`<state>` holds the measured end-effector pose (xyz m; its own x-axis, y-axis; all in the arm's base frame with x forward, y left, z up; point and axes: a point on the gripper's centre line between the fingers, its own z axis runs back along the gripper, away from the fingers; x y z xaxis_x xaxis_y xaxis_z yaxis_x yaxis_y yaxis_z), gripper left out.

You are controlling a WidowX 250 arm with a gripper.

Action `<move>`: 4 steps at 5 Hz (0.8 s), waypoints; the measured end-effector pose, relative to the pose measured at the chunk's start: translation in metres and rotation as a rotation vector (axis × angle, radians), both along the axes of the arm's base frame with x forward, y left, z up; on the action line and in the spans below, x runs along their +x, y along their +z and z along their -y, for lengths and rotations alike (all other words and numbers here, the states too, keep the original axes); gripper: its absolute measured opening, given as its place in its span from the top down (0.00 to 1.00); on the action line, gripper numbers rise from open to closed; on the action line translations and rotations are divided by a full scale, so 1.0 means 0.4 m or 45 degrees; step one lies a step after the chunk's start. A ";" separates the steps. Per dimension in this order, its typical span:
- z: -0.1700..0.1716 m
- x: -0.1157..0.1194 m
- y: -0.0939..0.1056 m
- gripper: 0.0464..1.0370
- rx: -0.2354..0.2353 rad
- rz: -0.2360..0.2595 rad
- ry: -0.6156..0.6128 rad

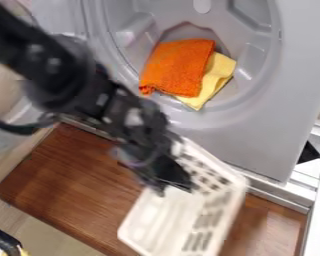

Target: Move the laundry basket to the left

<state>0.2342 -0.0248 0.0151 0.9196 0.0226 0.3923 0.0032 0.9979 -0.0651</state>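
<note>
White basket point(164, 217), nr. end off-view.

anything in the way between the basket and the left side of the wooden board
Nothing visible stands between the basket and the left side of the board. The gripper is right at the basket, and the orange cloth and yellow cloth lie off that path.

White laundry basket point(218, 216), slotted sides, tilted, over brown wooden board point(76, 182), below gray drum point(256, 117)
</note>
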 end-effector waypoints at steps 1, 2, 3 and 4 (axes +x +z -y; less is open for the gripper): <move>-0.072 -0.003 -0.002 0.94 -0.001 -0.026 -0.007; -0.138 0.023 -0.016 0.94 -0.002 -0.058 -0.044; -0.204 0.029 -0.019 0.94 0.032 -0.072 -0.038; -0.260 0.036 -0.037 0.94 0.028 -0.092 -0.022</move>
<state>0.2484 0.0792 0.0003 0.9458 -0.0013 0.3248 0.0163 0.9989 -0.0436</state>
